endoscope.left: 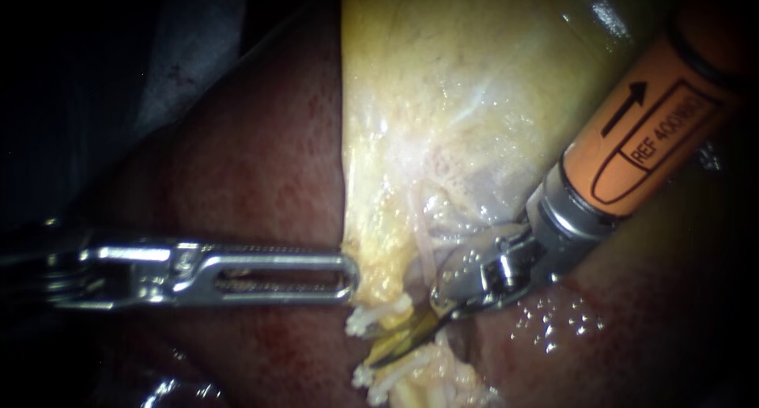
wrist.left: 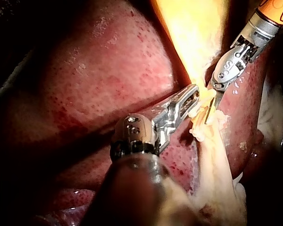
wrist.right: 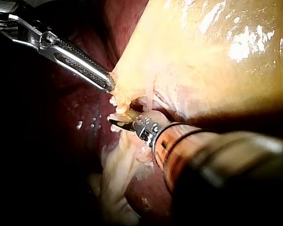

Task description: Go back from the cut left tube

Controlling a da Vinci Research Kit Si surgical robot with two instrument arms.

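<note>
While the right instrument [endoscope.left: 395, 346] has its scissors in the gap of the cut tube [endoscope.left: 370, 321], the way back lies toward 2 o'clock.
Seen from the endoscope, the scissors' blades lie together and hold nothing, with frayed white stumps at 12 and 6 o'clock of them. Their shaft runs out at 2 o'clock. The left instrument [endoscope.left: 348, 277] meets the gallbladder [endoscope.left: 443, 100] edge at 10 o'clock.

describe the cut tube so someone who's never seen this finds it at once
In the endoscope view, follow the pale yellow gallbladder beside the dark red liver down to its narrow end, between the left instrument and the right instrument. There the cut tube shows as two stubs with a gap between them. Unlike the glossy tissue around, their ends are white and frayed.
</note>
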